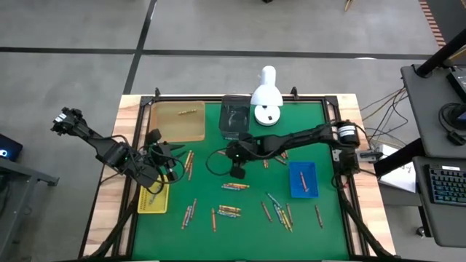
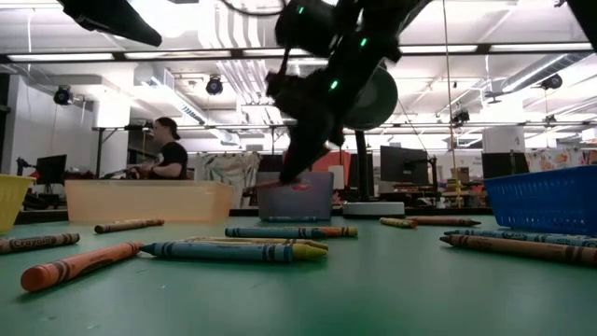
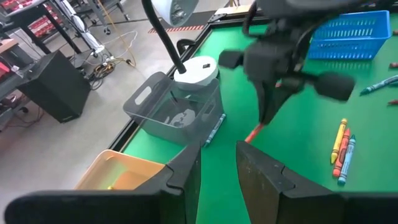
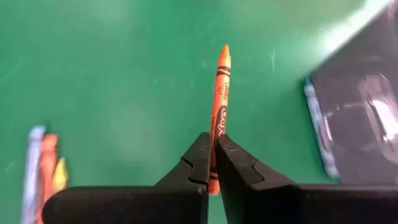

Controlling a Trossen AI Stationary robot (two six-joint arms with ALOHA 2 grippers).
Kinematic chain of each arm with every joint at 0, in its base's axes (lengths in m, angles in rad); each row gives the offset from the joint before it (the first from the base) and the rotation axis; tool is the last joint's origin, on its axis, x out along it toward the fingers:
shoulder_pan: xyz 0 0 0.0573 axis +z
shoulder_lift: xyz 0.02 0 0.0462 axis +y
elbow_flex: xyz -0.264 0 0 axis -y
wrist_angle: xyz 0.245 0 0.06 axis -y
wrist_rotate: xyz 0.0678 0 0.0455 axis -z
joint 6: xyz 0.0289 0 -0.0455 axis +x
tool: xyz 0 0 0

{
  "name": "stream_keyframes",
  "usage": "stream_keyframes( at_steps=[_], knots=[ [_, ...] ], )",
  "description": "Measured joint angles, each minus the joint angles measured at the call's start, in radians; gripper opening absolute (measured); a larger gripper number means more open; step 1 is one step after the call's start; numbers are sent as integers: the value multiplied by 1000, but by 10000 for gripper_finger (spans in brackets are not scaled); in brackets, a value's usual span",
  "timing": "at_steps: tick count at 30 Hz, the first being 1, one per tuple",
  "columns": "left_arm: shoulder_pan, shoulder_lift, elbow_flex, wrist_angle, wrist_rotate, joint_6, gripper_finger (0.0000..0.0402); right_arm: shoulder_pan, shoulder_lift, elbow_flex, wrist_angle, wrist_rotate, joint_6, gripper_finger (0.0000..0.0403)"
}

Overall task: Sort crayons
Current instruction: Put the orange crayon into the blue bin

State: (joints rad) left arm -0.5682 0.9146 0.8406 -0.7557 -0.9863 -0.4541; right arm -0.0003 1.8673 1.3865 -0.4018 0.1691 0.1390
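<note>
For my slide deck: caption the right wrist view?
Right pincer shut on an orange crayon above the green table.

one orange crayon (image 4: 219, 118) sticks out lengthwise above the green mat; other crayons (image 1: 234, 186) lie scattered flat.

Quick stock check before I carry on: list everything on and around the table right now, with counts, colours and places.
held crayon: one, orange, pinched in the right gripper.
loose crayons: a couple dozen, mixed colours, scattered on the green mat.
orange tray: one, far left corner, one crayon inside.
yellow tray: one, left edge.
blue tray: one, right side, crayon inside.
grey tray: one, far middle.
white lamp: one, far edge.
person: one, in the room behind.
left gripper: open, near the yellow tray.
right gripper: shut, mid-table.
</note>
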Motion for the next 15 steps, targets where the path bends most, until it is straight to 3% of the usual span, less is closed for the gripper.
stream_keyframes(
  at_steps=[6, 15],
  knots=[
    [0, 0, 0, 15, 0, 0, 84, 47, -133, -1, -192, 1, 64, 11],
    [0, 0, 0, 30, -1, 0, 84, 148, -274, -3, -592, 23, 351, 12]
  ],
)
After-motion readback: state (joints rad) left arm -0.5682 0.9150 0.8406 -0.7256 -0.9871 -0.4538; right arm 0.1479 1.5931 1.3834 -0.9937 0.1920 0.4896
